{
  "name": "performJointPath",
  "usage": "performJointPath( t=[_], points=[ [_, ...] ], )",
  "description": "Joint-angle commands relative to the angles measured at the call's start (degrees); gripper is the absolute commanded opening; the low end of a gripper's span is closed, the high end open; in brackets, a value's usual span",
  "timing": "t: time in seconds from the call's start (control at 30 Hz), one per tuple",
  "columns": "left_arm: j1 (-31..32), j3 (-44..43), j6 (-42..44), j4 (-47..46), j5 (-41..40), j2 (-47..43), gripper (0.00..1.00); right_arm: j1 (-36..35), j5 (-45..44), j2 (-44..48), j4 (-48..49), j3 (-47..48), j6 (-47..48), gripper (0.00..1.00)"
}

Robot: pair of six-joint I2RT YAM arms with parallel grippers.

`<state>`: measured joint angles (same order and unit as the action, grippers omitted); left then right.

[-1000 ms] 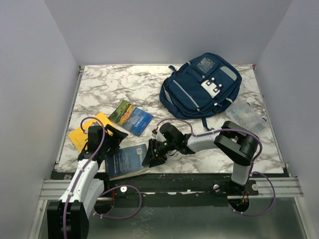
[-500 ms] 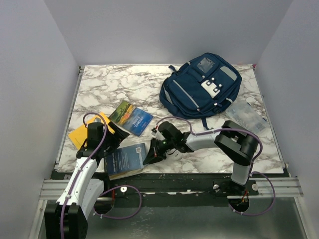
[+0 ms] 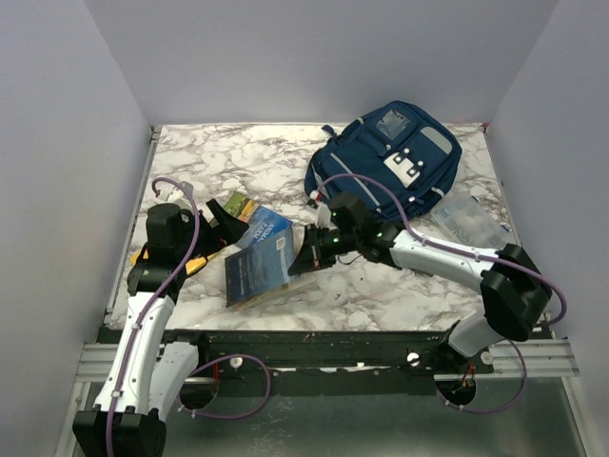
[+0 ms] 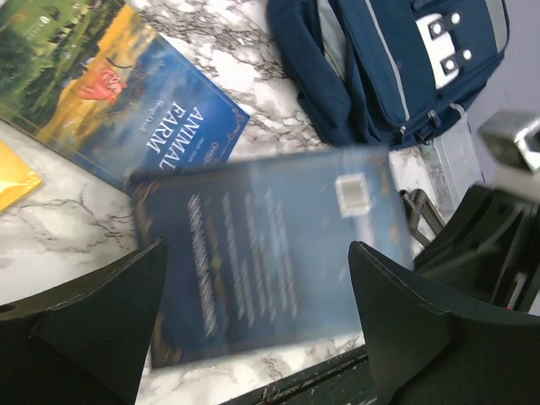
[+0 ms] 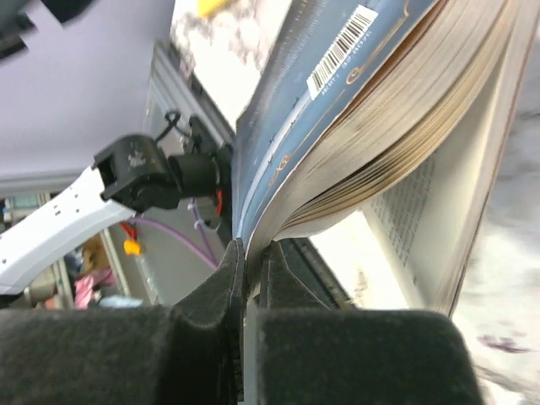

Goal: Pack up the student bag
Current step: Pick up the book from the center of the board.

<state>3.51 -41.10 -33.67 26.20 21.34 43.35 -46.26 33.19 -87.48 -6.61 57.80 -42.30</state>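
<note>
The student bag (image 3: 385, 167), navy with grey stripes and white clips, lies at the far right of the marble table; it also fills the upper right of the left wrist view (image 4: 396, 59). My right gripper (image 3: 304, 261) is shut on the cover edge of a dark blue book (image 3: 255, 271), which hangs tilted and partly open above the table. In the right wrist view the cover (image 5: 337, 93) is pinched between the fingers of that gripper (image 5: 251, 253) and the pages fan out. My left gripper (image 3: 225, 227) stands open and empty, above and left of the blue book (image 4: 261, 253).
An "Animal Farm" book (image 4: 118, 101) lies flat at centre left, partly under the lifted book (image 3: 240, 206). A yellow booklet (image 3: 195, 266) lies by the left arm. A clear plastic case (image 3: 471, 221) sits right of the bag. The table's front rail (image 3: 333, 343) runs along the near edge.
The right gripper shut on the blue book's cover and lifted it away from the front edge, toward the middle. The left arm rose higher above the table.
</note>
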Motion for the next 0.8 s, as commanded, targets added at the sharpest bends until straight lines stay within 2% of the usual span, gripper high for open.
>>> performJointPath(
  t=[0.0,0.17,0.27,0.37,0.47,0.6,0.77],
  points=[
    [0.1,-1.0,2.4,-1.9,7.1,2.3,0.9,7.9,7.6,5.3,1.6,-1.4,12.3,0.0],
    [-0.8,3.7,-2.3,-13.2,16.3,5.5,0.92,10.6,10.0,9.2,-0.9,-3.0,19.7,0.0],
    [-1.9,7.6,-8.9,-21.7,20.2,9.9,0.92,10.8,12.0,11.8,1.3,-5.1,19.7,0.0],
    [-2.7,8.2,-11.5,-27.4,23.1,16.7,0.92,10.8,14.5,14.1,3.0,-6.5,19.7,0.0],
    [-3.0,5.8,-11.6,-27.7,26.1,22.1,0.9,10.8,16.1,15.4,3.0,-7.1,20.8,0.0],
    [-2.9,3.6,-9.7,-24.7,23.4,19.6,0.87,10.8,17.2,15.4,0.6,-6.6,23.0,0.0],
    [3.3,-6.3,6.7,-9.6,16.5,17.9,0.85,10.8,20.9,15.3,-0.1,-6.5,26.2,0.0]
  ],
)
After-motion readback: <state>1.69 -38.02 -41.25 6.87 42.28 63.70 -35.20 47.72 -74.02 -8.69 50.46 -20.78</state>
